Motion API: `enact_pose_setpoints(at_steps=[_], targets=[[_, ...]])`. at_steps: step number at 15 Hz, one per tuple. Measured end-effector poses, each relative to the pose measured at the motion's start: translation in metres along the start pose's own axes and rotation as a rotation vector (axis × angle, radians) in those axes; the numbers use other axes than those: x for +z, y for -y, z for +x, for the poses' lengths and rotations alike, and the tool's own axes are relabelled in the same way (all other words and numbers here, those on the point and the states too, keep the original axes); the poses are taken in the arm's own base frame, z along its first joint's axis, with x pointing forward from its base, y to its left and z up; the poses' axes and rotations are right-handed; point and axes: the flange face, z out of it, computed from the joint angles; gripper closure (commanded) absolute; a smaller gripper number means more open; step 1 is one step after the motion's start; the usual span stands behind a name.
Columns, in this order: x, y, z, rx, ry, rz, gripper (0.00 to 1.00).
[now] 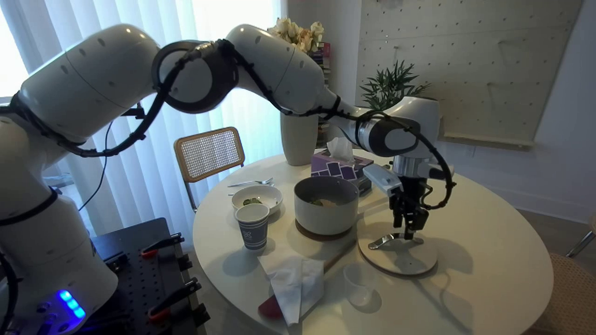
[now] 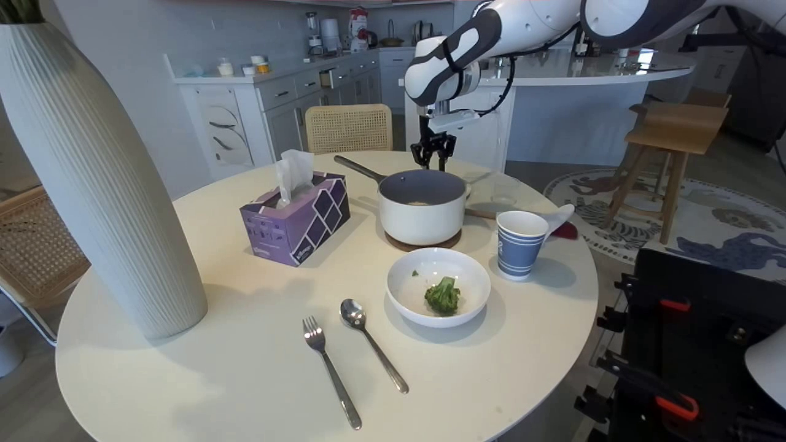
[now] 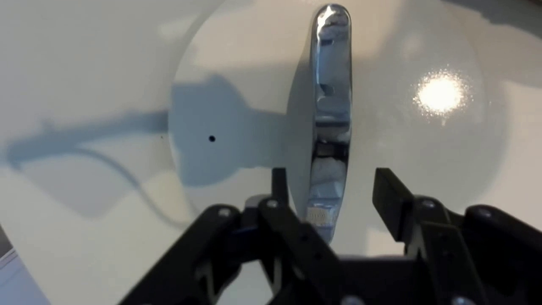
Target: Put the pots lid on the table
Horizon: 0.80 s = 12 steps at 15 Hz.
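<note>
The pale round lid [image 1: 409, 263] lies flat on the white round table [image 1: 493, 260], beside the pot. Its shiny metal handle [image 3: 332, 84] faces up. My gripper [image 1: 403, 230] points down at the handle. In the wrist view the gripper [image 3: 328, 186] is open, with one finger on each side of the handle's near end and gaps between. The cream-white pot [image 1: 326, 216] stands uncovered on a brown mat, with some food inside. The pot [image 2: 422, 218] and gripper [image 2: 433, 161] also show in an exterior view, where the lid is mostly hidden behind the pot.
A purple tissue box [image 2: 295, 221] and tall white vase [image 2: 104, 184] stand near the pot. A bowl [image 2: 439, 313] with broccoli, a paper cup [image 1: 253, 230], a napkin [image 1: 298, 284] over a red-ended utensil, a clear dish [image 1: 359, 284], a fork [image 2: 331, 371] and a spoon [image 2: 374, 347] lie around.
</note>
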Motion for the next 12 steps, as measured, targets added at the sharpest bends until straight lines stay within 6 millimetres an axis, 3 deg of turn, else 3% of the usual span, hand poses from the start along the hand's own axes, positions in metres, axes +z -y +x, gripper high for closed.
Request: enact_pose_setpoints(at_steps=[2, 5, 12], targets=[[-0.011, -0.001, 0.004, 0.0, -0.003, -0.002, 0.0], [-0.035, 0.001, 0.008, 0.007, -0.009, -0.027, 0.0], [-0.122, 0.016, 0.004, 0.006, -0.04, -0.103, 0.0]])
